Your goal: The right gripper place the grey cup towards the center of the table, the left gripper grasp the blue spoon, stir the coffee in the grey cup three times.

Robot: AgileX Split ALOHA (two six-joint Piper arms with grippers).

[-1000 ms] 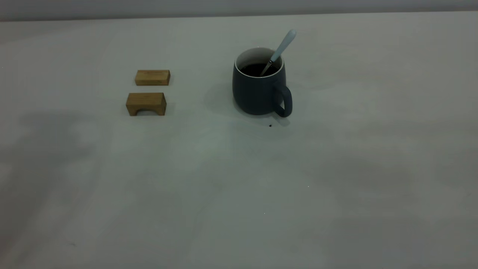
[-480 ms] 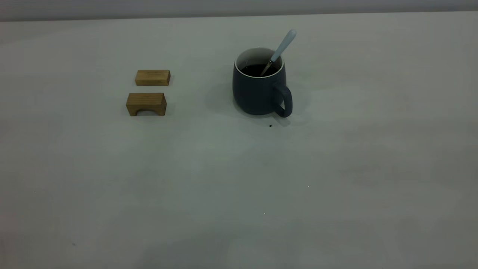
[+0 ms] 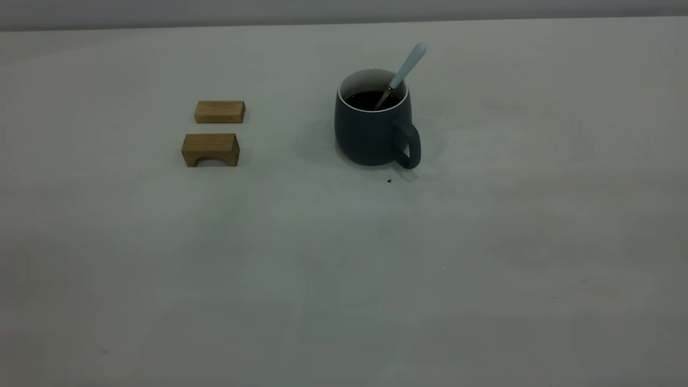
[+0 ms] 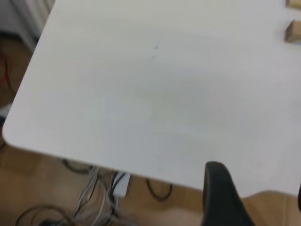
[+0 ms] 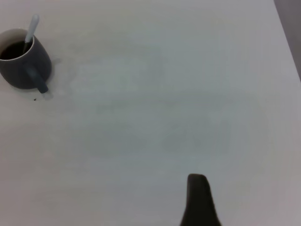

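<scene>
**Nothing on the bench has moved**

The wide pale grey-white bench point(image 3: 484, 242) carries the rounded dark slate-grey mug point(image 3: 372, 129) of dark coffee point(image 3: 368, 99), unmoved near centre. The slim pale-blue-handled spoon point(image 3: 404, 70) still leans inside. Both tools' fingers are open.

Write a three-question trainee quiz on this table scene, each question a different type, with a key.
1. True or false: the spoon lies flat on the table.
2. The cup handle points: A) at the wooden blocks; B) toward the camera and right in the exterior view; C) straight up.
3. Fill in: the cup holds dark ____.

Key: 1. False; it leans in the cup, its bowl in the coffee. 2. B. 3. coffee.
</scene>
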